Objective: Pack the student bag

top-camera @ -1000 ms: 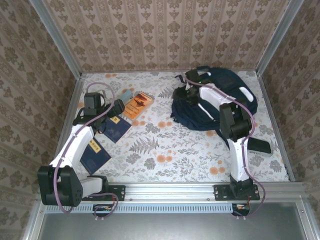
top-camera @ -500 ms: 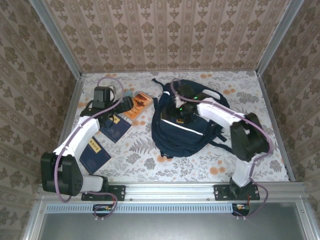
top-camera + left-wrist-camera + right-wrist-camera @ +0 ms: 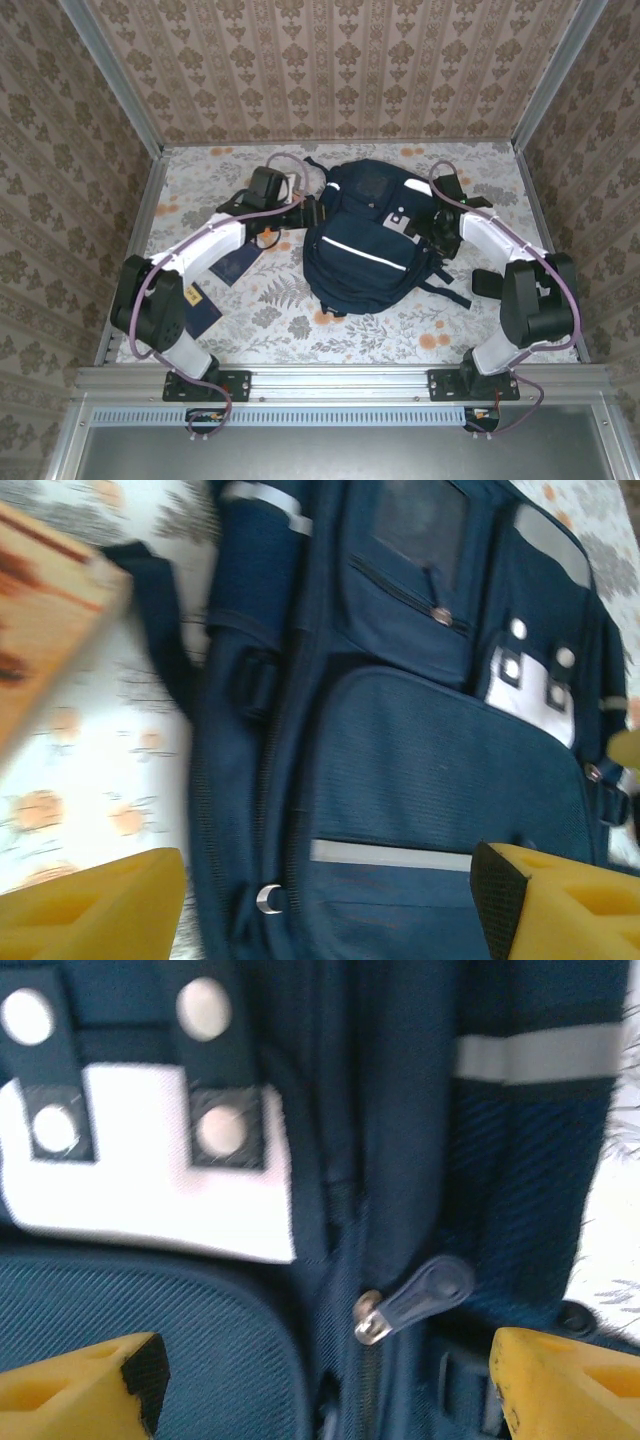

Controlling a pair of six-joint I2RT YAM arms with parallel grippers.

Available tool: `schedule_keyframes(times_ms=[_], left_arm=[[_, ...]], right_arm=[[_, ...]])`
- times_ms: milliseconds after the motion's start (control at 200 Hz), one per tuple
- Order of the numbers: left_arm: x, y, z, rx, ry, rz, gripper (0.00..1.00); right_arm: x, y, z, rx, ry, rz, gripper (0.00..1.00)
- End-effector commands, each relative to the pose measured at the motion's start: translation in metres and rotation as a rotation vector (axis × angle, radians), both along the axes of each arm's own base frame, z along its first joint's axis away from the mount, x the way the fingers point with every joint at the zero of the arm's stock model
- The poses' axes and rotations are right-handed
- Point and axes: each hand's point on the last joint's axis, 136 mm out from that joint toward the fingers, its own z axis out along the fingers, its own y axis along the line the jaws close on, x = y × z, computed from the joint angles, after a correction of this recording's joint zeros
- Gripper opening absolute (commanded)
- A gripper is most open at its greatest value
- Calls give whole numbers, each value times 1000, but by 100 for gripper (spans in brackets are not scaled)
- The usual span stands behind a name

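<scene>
While left tool [image 3: 330, 905] and right tool [image 3: 325, 1385] gape, the student bag [image 3: 365, 255] lies on floral table [image 3: 400, 325] amid wallpapered walls [image 3: 330, 70].

Top camera: the left gripper [image 3: 311, 212] and right gripper [image 3: 437, 222] sit tight against the student bag [image 3: 365, 250], fingertips lost in the dark fabric, and the left arm covers part of a navy booklet [image 3: 233, 266] near the table [image 3: 300, 305]'s left edge. On the left wrist camera the bag runs off three edges, and a smeared orange-brown book [image 3: 45, 610] is cut at the left, title unreadable. Right wrist: blurred fabric cropped all round, yellow fingers [image 3: 80, 1380] clipped at the bottom.
</scene>
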Motion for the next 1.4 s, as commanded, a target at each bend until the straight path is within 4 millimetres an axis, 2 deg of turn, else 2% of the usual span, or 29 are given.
schedule_keyframes(times_ms=[0, 125, 290, 400, 410, 455, 575, 675, 800, 930, 1055, 1230, 1245, 1395], left_arm=[[-1, -23, 16, -38, -19, -49, 77], [-9, -33, 14, 2, -16, -86, 77], [-16, -38, 12, 14, -7, -103, 77], [-20, -45, 8, 24, -4, -129, 77], [-20, -46, 8, 25, -5, -133, 77], [-21, -50, 7, 45, -8, -150, 77], [-27, -63, 7, 158, -56, -227, 69], [-36, -76, 7, 306, -135, -283, 69], [-44, -96, 4, 447, -189, -324, 70], [-57, -123, -7, 538, -233, -398, 70], [-67, -147, -23, 609, -265, -474, 67], [-63, -158, -53, 722, -271, -507, 54], [-62, -158, -56, 732, -269, -506, 53], [-56, -162, -74, 782, -251, -517, 46]], right_arm=[[1, -16, -20, -57, 85, -30, 86], [24, -10, -33, -25, 94, -2, 87], [62, 31, -40, 142, 38, 112, 85], [85, 63, -33, 235, -5, 211, 84], [93, 66, -28, 244, -36, 223, 84], [101, 75, -23, 262, -56, 251, 83], [110, 69, -2, 224, -109, 250, 84], [96, 48, 18, 168, -128, 217, 89], [69, 12, 31, 121, -158, 137, 99], [34, -25, 29, 112, -154, 41, 100], [8, -51, 23, 105, -143, -35, 100], [-10, -66, 17, 102, -134, -86, 100], [-5, -67, 20, 101, -159, -85, 100], [-6, -65, 18, 121, -157, -80, 100]])
